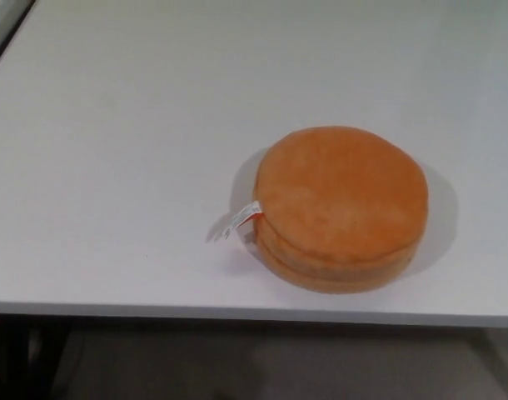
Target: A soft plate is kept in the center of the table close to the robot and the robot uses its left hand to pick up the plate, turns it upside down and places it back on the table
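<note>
Orange soft plate [340,208] alone on the white counter [112,167], no robot hand showing.

It lies flat near the counter's front edge, right of centre, white tag [236,222] sticking out leftward; wide bare surface left and behind.

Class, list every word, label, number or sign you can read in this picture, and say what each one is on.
No text can be read.
The small white tag with a red edge, sewn to the left side of the round orange plush plate, has dark print too small and blurred to read.
The white table bears no marks.
</note>
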You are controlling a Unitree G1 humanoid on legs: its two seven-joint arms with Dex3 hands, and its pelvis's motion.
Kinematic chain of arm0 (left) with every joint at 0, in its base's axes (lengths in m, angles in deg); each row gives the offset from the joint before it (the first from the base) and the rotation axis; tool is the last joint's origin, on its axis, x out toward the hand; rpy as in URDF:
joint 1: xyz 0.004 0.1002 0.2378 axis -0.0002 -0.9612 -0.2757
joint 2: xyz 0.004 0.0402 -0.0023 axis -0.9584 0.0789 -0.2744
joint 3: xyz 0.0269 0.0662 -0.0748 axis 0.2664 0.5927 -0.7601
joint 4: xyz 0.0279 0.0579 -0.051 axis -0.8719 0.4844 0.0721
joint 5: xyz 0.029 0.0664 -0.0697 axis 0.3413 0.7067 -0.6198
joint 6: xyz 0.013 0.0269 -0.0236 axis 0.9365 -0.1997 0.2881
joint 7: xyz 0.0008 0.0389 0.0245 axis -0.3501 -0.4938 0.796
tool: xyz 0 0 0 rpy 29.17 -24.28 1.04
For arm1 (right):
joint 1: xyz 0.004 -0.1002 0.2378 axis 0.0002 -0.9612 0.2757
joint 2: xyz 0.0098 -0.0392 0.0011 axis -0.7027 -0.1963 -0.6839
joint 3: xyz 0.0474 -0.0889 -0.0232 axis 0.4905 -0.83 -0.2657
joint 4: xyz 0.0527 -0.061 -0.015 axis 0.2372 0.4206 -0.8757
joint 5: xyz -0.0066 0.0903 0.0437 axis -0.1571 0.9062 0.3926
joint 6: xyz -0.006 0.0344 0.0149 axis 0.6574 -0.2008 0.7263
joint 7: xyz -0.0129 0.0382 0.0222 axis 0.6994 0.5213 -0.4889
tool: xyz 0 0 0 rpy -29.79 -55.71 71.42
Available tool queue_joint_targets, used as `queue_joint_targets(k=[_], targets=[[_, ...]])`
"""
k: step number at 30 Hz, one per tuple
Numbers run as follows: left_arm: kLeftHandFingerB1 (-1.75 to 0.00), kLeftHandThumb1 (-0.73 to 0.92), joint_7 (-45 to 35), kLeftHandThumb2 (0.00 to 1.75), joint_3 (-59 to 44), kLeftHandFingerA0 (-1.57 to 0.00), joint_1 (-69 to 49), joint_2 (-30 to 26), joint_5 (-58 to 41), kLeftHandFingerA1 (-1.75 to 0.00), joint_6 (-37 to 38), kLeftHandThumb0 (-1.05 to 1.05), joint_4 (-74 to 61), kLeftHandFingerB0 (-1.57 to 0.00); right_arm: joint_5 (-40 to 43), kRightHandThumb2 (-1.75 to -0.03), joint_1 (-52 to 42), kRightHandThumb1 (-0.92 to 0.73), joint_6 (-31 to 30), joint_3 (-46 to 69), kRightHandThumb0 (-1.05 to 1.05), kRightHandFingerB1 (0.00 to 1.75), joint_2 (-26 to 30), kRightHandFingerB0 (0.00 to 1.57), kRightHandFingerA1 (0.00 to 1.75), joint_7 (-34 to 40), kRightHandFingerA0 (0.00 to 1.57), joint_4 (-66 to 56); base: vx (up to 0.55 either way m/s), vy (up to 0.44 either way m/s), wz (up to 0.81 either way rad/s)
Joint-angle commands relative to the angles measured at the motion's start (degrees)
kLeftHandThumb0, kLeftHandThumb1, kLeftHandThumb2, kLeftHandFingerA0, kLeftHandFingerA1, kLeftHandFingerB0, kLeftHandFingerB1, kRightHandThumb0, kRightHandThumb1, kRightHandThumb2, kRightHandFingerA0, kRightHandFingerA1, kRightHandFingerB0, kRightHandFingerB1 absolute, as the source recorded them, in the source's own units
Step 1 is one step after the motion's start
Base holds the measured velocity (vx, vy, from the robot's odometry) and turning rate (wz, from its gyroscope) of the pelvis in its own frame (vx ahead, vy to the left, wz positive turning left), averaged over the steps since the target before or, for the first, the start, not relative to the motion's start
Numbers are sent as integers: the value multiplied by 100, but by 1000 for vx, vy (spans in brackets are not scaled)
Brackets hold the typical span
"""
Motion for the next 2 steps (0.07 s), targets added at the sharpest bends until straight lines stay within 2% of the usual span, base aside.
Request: queue_joint_targets(k=[1,2], targets=[[-36,83,-1273,65,-940,-53,-876,-645,324,-64,4844,-78,1913,-42,202,-65,56,-82,-67,113,-69,31,121,28,45,-39,53,99,0,0,0],[-36,83,-1273,65,-940,-53,-876,-645,324,-64,4844,-78,1913,-42,202,-65,56,-82,-67,113,-69,31,121,28,45,-39,53,99,0,0,0]])
